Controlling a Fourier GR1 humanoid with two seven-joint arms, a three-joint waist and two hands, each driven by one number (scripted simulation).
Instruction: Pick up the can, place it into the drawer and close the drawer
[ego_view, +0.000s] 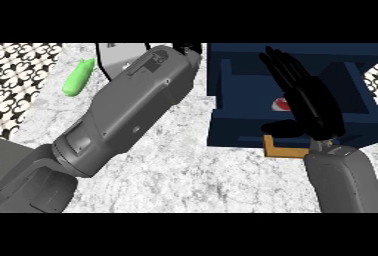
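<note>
Extending flat above the open drawer (229, 125), our right robot hand (306, 100) holds nothing; our left robot hand's (190, 48) fingers stay hidden, state unclear.

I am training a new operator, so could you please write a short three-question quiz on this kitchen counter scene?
1. True or false: the drawer is open.
2. Which robot hand hangs over the drawer: A left, B right?
3. What colour is the long object by the counter's left edge?

Key: 1 true. 2 B, the right robot hand, fingers straight, partly hiding a red and white can. 3 green, the object beside the left forearm.
</note>
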